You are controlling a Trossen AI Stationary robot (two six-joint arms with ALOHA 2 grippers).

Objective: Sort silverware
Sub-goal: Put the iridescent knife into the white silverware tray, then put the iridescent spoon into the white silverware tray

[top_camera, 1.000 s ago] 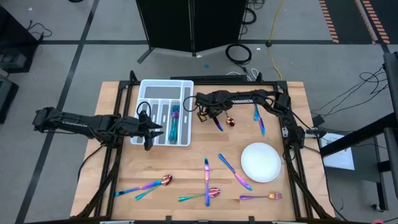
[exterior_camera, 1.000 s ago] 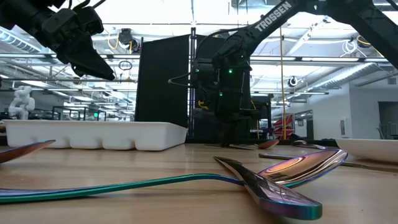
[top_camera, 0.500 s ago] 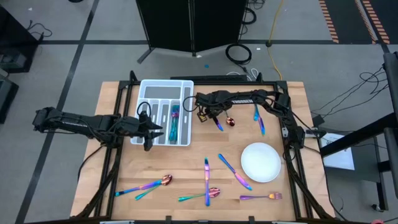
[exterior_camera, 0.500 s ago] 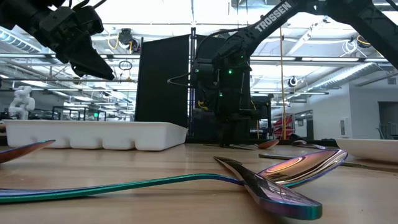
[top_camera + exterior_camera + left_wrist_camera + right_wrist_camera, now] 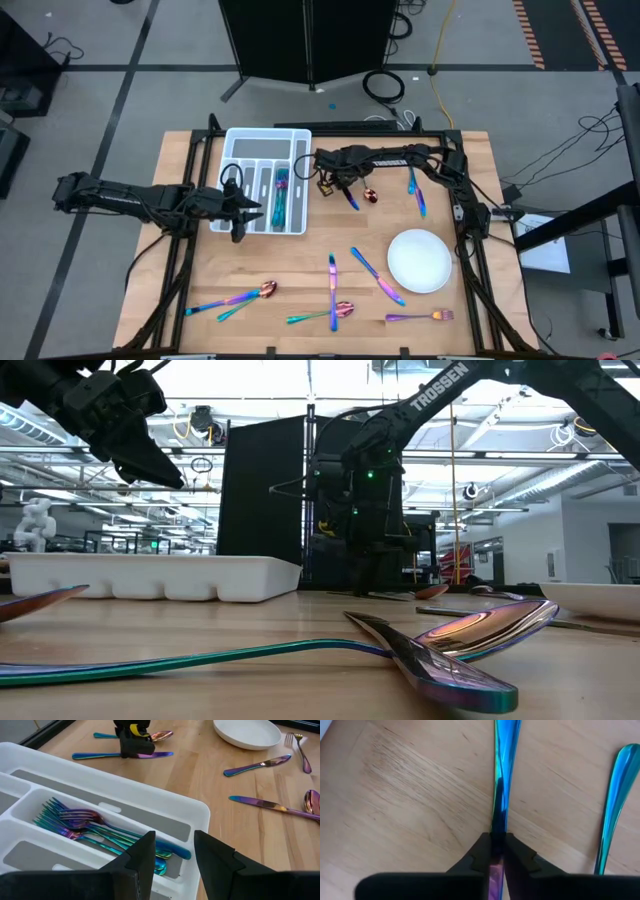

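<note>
Blue-purple metal: that's the handle my right gripper (image 5: 494, 851) is pinched on, a knife (image 5: 504, 765) lying flat on the wood, so I've gone in edge-on with the fingers (image 5: 479, 851) straddling the thin handle.
Right gripper spot: low over the worktop (image 5: 300, 270) just beside the tray (image 5: 300, 185), on the plate side, so I'd guess the carry over to a slot will be short.
Neighbour: a spoon (image 5: 370, 195) sits close by but apart from the grip, so I think it won't get dragged along.
Left gripper: my left gripper (image 5: 243, 212) hangs above the tray's near edge, fingers (image 5: 142, 857) apart, holding nothing, parked out of the way.
Tray: forks (image 5: 90, 827) are bunched in one compartment, sorted by type.
Rest of the silverware: scattered on the worktop around the white plate (image 5: 420, 260), still to do.
</note>
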